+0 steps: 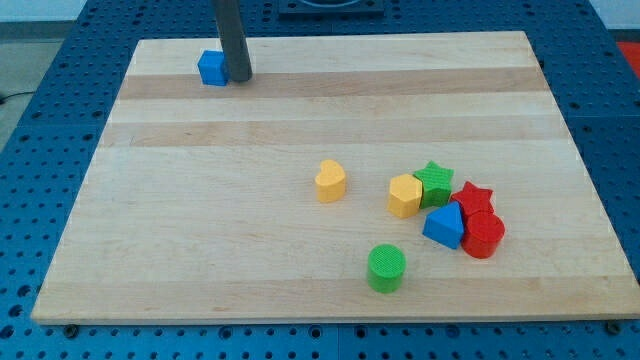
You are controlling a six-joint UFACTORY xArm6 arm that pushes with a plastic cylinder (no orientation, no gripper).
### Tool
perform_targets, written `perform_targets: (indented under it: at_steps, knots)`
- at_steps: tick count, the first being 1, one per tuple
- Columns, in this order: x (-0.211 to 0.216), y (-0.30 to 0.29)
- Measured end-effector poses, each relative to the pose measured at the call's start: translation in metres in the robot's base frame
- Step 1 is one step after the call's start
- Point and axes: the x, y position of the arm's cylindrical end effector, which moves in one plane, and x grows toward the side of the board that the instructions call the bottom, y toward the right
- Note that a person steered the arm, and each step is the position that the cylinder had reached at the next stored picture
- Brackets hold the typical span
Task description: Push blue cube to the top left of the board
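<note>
Camera view, my tip [239, 76] touching blue cube [212, 68]

So the small blue cube [212, 68] sits near the top left of the light wooden board [200, 250], with my tip [239, 76] touching its right side. Well apart, lower right: yellow heart-ish block [331, 181], green cylinder [386, 268], and a tight cluster of yellow hexagon block [404, 195], green star [434, 183], red star [472, 196], blue triangular block [445, 225] and red cylinder-ish block [484, 235].

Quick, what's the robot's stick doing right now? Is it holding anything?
No claw here, only a rod: my tip holds nothing and sits against the blue cube, on its right in the view.
</note>
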Motion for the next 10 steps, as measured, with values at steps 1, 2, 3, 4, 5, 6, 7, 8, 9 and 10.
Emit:
perform_targets:
  at_steps: [1,2,3,4,5,6,7,8,9,10]
  knots:
    - [-0.013,0.0]
    - [-0.019,-0.018]
    - [-0.019,-0.021]
    - [-0.018,-0.016]
    - [0.025,0.052]
    - [0.031,0.061]
    - [0.055,0.098]
    - [0.103,0.16]
    - [0.128,0.224]
    - [0.144,0.265]
